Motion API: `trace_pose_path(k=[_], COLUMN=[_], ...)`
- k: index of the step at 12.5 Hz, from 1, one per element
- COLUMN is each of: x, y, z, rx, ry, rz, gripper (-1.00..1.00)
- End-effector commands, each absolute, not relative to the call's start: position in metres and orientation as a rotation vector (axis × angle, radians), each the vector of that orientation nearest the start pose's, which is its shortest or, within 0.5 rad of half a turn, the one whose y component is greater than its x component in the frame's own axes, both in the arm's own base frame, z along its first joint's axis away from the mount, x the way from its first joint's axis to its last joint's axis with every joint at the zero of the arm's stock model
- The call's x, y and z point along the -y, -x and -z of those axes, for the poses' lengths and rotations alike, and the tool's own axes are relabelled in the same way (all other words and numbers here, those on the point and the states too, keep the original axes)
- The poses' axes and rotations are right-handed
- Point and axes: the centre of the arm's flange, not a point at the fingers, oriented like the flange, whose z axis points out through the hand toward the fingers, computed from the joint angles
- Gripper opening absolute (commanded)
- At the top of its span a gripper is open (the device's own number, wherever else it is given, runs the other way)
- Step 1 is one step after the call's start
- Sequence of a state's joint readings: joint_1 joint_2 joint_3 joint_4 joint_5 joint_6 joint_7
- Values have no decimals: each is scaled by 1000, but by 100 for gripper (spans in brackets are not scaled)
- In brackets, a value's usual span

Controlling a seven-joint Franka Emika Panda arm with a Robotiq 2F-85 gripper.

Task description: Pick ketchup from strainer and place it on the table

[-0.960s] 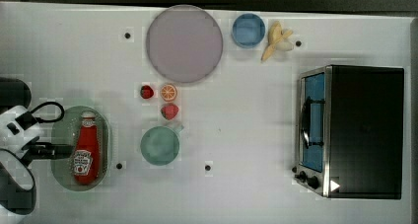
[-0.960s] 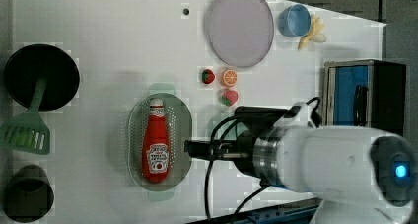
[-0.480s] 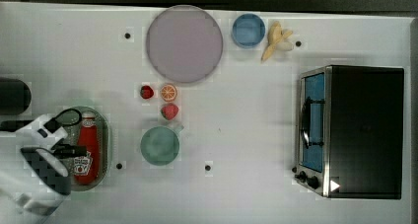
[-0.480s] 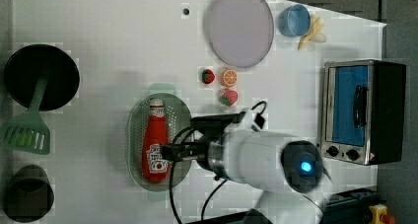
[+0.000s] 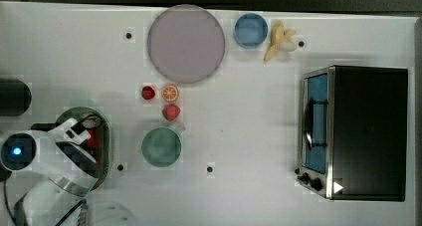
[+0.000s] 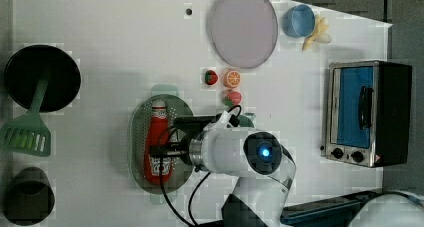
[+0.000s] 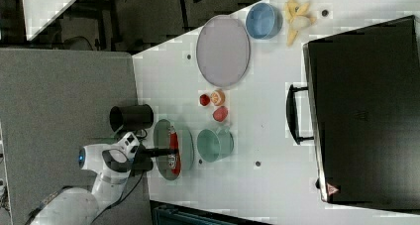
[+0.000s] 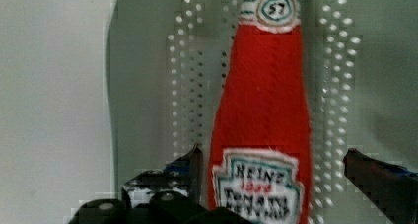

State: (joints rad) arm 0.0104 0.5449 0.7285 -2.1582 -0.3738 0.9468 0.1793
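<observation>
1. White and flat, the large tabletop point(image 6: 110, 47) with its few dark screw holes carries everything; nearest the arm's base lies the pale mint-green oval plastic strainer point(image 6: 136, 137) with a perforated middle.

2. Inside that strainer lies the small red ketchup bottle point(image 6: 159, 142) with a white cap and white-and-dark label, on its side along the strainer's length, cap toward the left view's top. Nothing of the task is done yet: the bottle has not been lifted, and the carry and the setting down on the tabletop remain.

3. Hovering over the bottle's lower body is the robot's black two-fingered gripper point(image 8: 276, 169). Its jaws are spread wide, one dark finger point(image 8: 190, 167) on each side of the label in the wrist view, with strainer showing between each finger and the bottle. It holds nothing, and no contact is visible.

4. I judge the approach is nearly finished; closing on the label section would come next.

5. Farther off stand a round teal-green bowl point(image 5: 160, 146), small red strawberries point(image 5: 170, 111), a large grey round plate point(image 5: 185, 43), and a silver toaster oven point(image 5: 354, 132).
</observation>
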Motion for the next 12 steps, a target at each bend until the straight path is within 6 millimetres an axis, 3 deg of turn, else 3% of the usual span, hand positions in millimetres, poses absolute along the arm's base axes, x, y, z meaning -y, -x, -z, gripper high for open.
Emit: trace_pose_path(k=[1, 4, 5, 7, 8, 9, 12], x=[-391, -400, -399, -398, -400, -401, -407], y=[-412, -407, -406, -407, -406, -407, -408], z=[-194, -177, -172, -170, -172, -178, -223], rx=[-101, -148, -149, -132, -126, -124, -181], ry=[3062, 3023, 3030, 3043, 3040, 3040, 2993], rz=[-88, -95, -106, -93, -86, -73, -32], gripper=[100, 100, 91, 43, 20, 13, 13])
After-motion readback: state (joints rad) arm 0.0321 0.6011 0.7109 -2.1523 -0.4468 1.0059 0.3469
